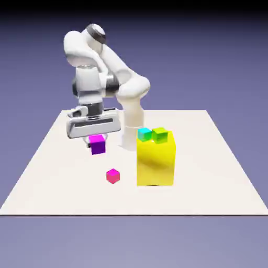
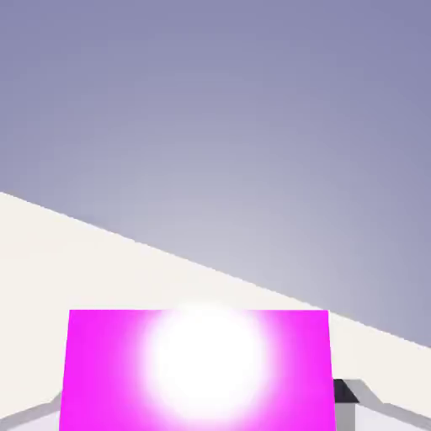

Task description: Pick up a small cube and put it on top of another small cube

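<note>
backdrop: plain blue-violet, sitting behind pale tabletop (image 1: 199, 193)
white two-finger gripper (image 1: 94, 124): clasping small magenta-purple cube (image 1: 97, 144)
carrying tip: keeping cube level, clearing yellow block (image 1: 155, 162)

white rounded arm (image 1: 132, 87) | dark grey joint bands | broad white hand (image 1: 93, 123)

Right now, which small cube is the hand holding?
The magenta-purple cube, between the finger tips; the hot-pink cube is alone on the table, and the other two sit on the yellow block.
</note>
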{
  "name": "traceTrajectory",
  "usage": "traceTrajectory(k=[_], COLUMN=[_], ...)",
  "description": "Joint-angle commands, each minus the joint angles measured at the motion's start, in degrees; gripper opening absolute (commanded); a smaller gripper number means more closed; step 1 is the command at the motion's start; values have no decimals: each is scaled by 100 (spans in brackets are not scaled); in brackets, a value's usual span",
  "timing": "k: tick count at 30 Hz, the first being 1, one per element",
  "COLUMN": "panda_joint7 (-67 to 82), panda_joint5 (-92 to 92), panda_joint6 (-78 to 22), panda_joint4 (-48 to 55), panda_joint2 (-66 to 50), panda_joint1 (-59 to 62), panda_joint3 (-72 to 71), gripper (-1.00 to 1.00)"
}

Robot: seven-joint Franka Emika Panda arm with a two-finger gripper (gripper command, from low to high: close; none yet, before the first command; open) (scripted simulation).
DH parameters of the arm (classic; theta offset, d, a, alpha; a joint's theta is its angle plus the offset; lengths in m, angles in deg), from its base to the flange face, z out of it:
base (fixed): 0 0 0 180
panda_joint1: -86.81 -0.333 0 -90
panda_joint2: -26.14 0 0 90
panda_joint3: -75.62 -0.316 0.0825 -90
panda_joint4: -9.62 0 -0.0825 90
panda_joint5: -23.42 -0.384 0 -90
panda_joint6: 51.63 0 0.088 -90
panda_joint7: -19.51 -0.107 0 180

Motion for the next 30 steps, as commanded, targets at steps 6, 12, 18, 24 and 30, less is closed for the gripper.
traceTrajectory(k=[6,12,18,24,30], panda_joint7=[1484,2979,4474,5969,7464], panda_joint5=[-851,-1723,-2595,-3467,-4339], panda_joint6=[-286,-574,-861,-1148,-1436], panda_joint4=[-214,-428,-643,-857,-1071], panda_joint2=[-110,-220,-330,-440,-550], panda_joint1=[437,875,1312,1749,2186], panda_joint3=[-912,-1824,-2736,-3649,-4561], gripper=[-100,-100,-100,-100,-100])
